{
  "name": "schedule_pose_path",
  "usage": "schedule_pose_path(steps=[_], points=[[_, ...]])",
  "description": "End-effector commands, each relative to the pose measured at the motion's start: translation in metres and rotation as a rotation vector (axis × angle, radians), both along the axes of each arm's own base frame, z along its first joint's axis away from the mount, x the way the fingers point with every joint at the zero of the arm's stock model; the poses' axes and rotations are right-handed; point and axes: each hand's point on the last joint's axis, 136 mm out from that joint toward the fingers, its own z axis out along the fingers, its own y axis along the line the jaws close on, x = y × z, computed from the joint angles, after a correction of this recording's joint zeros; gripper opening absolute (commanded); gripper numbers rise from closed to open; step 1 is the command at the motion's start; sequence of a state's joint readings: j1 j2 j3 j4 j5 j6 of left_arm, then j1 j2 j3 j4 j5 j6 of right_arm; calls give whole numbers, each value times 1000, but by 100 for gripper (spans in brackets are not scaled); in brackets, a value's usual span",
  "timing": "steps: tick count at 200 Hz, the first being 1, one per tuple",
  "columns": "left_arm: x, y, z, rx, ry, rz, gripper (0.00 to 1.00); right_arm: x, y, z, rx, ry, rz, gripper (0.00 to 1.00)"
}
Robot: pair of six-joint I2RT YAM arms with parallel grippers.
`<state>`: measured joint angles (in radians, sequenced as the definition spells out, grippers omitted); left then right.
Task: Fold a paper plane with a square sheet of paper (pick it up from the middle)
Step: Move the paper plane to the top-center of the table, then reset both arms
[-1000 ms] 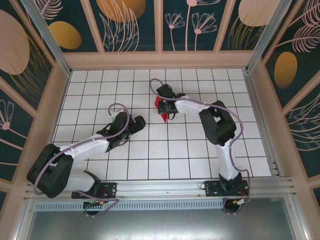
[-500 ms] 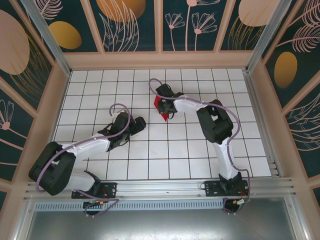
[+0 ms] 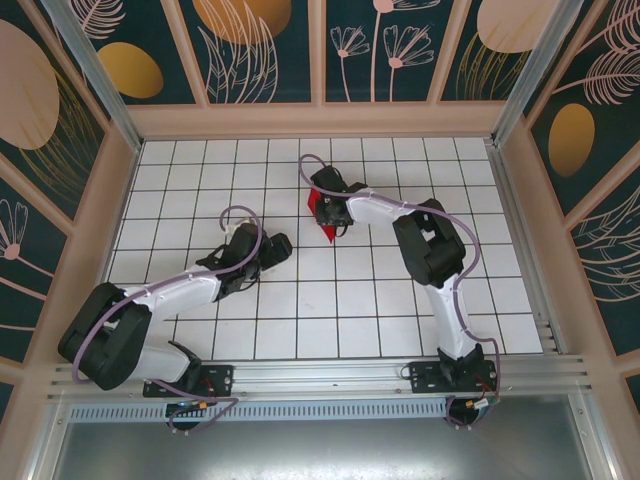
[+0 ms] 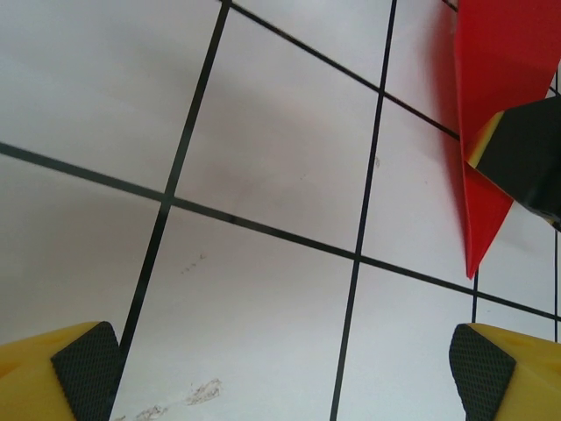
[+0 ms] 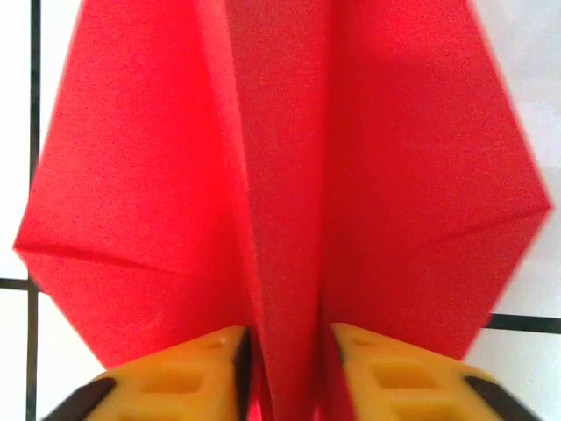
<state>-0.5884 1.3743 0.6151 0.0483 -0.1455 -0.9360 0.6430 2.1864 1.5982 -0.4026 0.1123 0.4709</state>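
Red plane [image 5: 280,175]: slim, pointed, wings spread, centre ridge upright. It sits at the far middle of the table [image 4: 263,132]; whether resting on it or just above, cannot tell. Right pincer [image 5: 285,351] straddles the ridge, fingers close on either side; pinching or merely flanking, cannot tell. Left pincer [image 4: 280,377] is spread wide and empty, near the plane's tip. Likely step: setting the plane down. Best done by parting the fingers evenly, then backing off along the ridge so no wing drags.
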Motion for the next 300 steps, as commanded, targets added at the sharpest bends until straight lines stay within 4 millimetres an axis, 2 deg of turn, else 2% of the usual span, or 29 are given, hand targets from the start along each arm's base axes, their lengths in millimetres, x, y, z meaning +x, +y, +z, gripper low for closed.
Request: schedule_pose_path(steps=[1, 20, 45, 72, 97, 107, 115, 120, 133, 150, 171, 187, 202, 227, 237, 262, 300], points=[[18, 9, 29, 66, -72, 30, 98, 8, 2, 68, 68, -96, -42, 39], [30, 17, 52, 114, -125, 56, 99, 10, -3, 102, 98, -153, -68, 48], [41, 29, 85, 174, -196, 93, 98, 9, -17, 135, 124, -210, -96, 57], [51, 48, 117, 226, -263, 147, 99, 2, -43, 169, 141, -292, -148, 66], [55, 80, 137, 277, -316, 232, 99, -7, -90, 201, 114, -440, -223, 79], [54, 96, 144, 313, -342, 275, 99, -12, -114, 208, 90, -490, -264, 85], [52, 110, 148, 344, -360, 314, 99, -20, -126, 212, 76, -521, -280, 90], [50, 119, 150, 363, -372, 335, 99, -20, -149, 213, 53, -540, -327, 93], [44, 141, 154, 413, -409, 385, 99, -29, -187, 217, 7, -592, -401, 99], [35, 165, 156, 480, -468, 437, 98, -43, -236, 213, -62, -655, -500, 99], [21, 194, 150, 551, -511, 517, 98, -62, -288, 200, -111, -727, -593, 99], [13, 209, 141, 603, -531, 552, 98, -75, -320, 186, -141, -778, -647, 99], [8, 215, 133, 649, -577, 554, 98, -86, -338, 174, -177, -839, -663, 99], [10, 223, 118, 649, -592, 564, 99, -96, -351, 152, -186, -883, -667, 99], [15, 223, 113, 664, -593, 538, 99, -97, -353, 149, -190, -907, -656, 99], [28, 221, 100, 657, -631, 459, 98, -93, -347, 144, -197, -955, -577, 99], [50, 200, 90, 640, -686, 300, 99, -79, -330, 131, -172, -979, -458, 99]])
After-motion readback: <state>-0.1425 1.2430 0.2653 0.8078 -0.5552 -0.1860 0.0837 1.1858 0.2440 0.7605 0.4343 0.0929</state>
